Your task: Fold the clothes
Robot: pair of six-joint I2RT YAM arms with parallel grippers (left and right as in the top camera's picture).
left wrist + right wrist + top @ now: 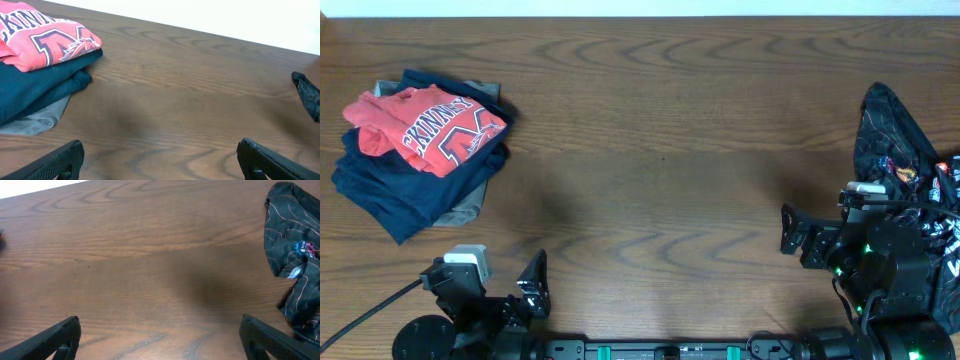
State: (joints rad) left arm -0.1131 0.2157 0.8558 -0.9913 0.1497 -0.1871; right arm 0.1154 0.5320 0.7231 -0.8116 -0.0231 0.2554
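Note:
A folded coral-red T-shirt (420, 128) with block lettering tops a stack of navy-blue garments (395, 190) at the table's far left. The left wrist view shows the same shirt (45, 42) over the navy layers (40, 82). A black patterned garment (892, 135) lies crumpled at the right edge, and it also shows in the right wrist view (292, 245). My left gripper (500, 268) (160, 155) hovers open near the front edge, right of the stack, holding nothing. My right gripper (825, 210) (160, 325) stands open beside the black garment, empty over bare wood.
A grey garment (470, 208) (40, 120) peeks out under the navy stack. The wooden table (660, 150) stretches between the two piles. A black cable (360, 310) runs off at the front left by the arm base.

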